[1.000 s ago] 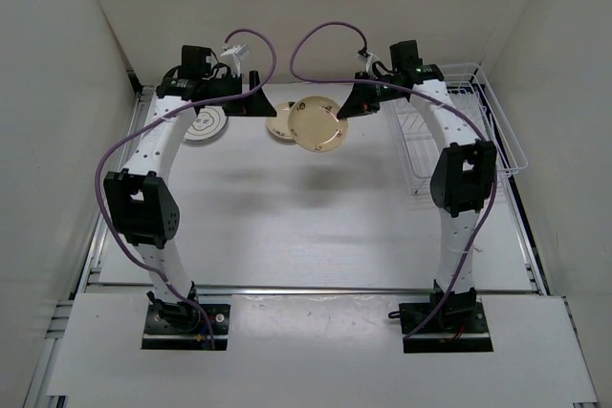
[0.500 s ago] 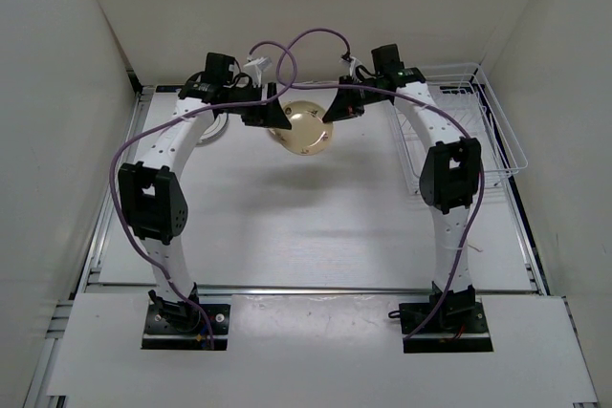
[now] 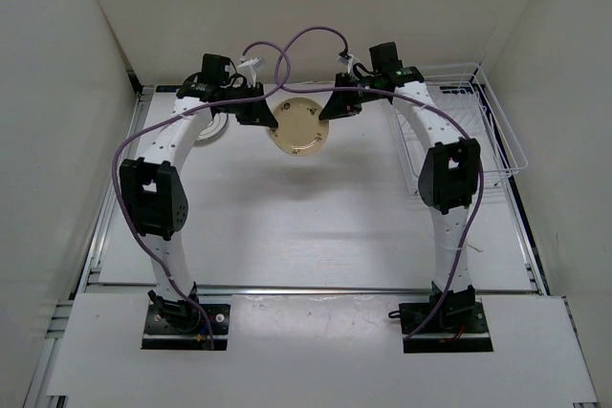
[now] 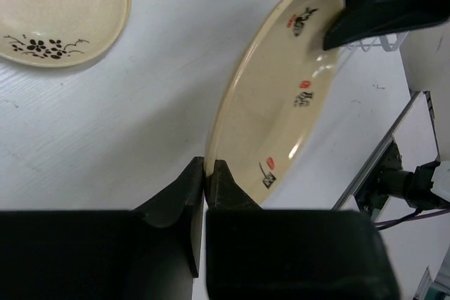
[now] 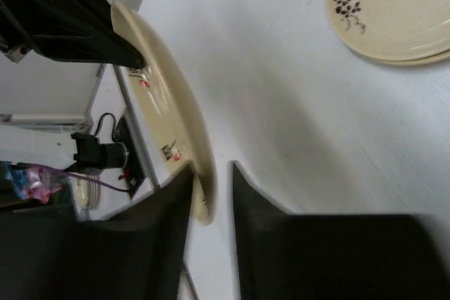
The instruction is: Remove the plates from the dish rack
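— One round tan-yellow plate (image 3: 298, 127) up in the air over the white table (image 3: 316, 226), out of the rack but not yet set down. Hangs tilted between both arms.

— Held how?

— Pinched at one rim by the left gripper (image 4: 207, 173), fingertips pressed together on the edge. Bracketed at the opposite rim by the right gripper (image 5: 211, 191), fingers slightly parted, looking loose rather than clamped. Reads as a handover from right to left.

— And further back?

— Lying flat on the table beyond: a tan plate with a dark flower sprig (image 4: 56, 12), perhaps resting on a second one, hard to tell. Also a white plate with thin dark rings (image 3: 214, 129), mostly hidden behind the left arm.

— Anything left in the white wire dish rack (image 3: 497, 121) at the far right?

— Cannot tell for certain. Partly hidden by the right arm, with no plate showing in the visible part. Probably close to finished, with only this plate to put down.
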Robot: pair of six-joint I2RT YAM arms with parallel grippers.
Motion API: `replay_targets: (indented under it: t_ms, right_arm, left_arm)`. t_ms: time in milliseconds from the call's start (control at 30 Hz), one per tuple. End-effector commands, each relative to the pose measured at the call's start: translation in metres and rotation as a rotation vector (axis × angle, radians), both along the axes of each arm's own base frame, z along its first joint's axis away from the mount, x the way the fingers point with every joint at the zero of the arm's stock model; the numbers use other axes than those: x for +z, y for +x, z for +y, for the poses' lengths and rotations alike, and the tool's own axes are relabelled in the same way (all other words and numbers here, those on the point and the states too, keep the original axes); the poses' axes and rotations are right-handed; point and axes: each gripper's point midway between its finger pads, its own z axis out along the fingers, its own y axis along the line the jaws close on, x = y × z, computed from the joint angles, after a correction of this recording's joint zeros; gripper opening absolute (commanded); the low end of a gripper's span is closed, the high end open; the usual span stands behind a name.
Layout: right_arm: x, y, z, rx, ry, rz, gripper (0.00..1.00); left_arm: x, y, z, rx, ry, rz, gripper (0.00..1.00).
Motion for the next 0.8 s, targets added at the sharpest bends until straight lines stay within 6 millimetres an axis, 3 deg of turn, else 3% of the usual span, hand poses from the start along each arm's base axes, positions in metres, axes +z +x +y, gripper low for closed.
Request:
replay_targets:
  t_ms: [0, 100, 133, 200, 267, 433, 500, 567, 600, 633, 700, 733, 767]
  right_arm:
    - [0.031, 0.012, -0.006, -0.054, 0.001, -0.091, 0.39]
    - [0.031, 0.020, -0.021, -0.128, -0.075, -0.124, 0.70]
    - [0.042, 0.025, -0.032, -0.166, -0.093, -0.165, 0.72]
    - [0.042, 0.036, -0.054, -0.251, -0.148, -0.184, 0.76]
    - [0.054, 0.053, -0.086, -0.390, -0.232, -0.247, 0.76]
    - [0.073, 0.063, -0.157, -0.613, -0.368, -0.308, 0.77]
    - [0.088, 0.053, -0.171, -0.641, -0.376, -0.332, 0.77]
    - [0.082, 0.039, -0.190, -0.634, -0.397, -0.312, 0.78]
    - [0.081, 0.027, -0.203, -0.638, -0.411, -0.291, 0.78]
    - [0.081, 0.020, -0.210, -0.633, -0.418, -0.286, 0.78]
    - [0.083, 0.004, -0.231, -0.615, -0.435, -0.295, 0.78]
    - [0.081, -0.006, -0.239, -0.607, -0.451, -0.273, 0.78]
    - [0.086, -0.013, -0.247, -0.590, -0.468, -0.297, 0.78]
  left_arm:
    - [0.019, -0.010, -0.013, -0.072, -0.021, -0.062, 0.10]
    - [0.020, 0.003, -0.007, -0.008, 0.016, -0.087, 0.10]
    - [0.019, 0.005, -0.005, 0.002, 0.025, -0.089, 0.10]
    - [0.020, 0.011, -0.003, 0.049, 0.027, -0.085, 0.10]
    - [0.016, 0.017, -0.002, 0.099, 0.025, -0.057, 0.10]
    - [0.006, 0.034, -0.003, 0.193, 0.005, 0.002, 0.10]
    - [0.010, 0.044, -0.006, 0.226, -0.018, 0.012, 0.10]
    - [0.001, 0.057, -0.004, 0.247, -0.027, 0.030, 0.10]
    - [0.009, 0.065, -0.008, 0.251, -0.054, 0.022, 0.10]
    - [-0.004, 0.073, -0.005, 0.270, -0.053, 0.051, 0.10]
    - [0.006, 0.089, -0.005, 0.276, -0.100, 0.030, 0.10]
    - [-0.007, 0.098, 0.001, 0.296, -0.099, 0.056, 0.10]
    - [-0.007, 0.107, 0.005, 0.306, -0.105, 0.040, 0.10]
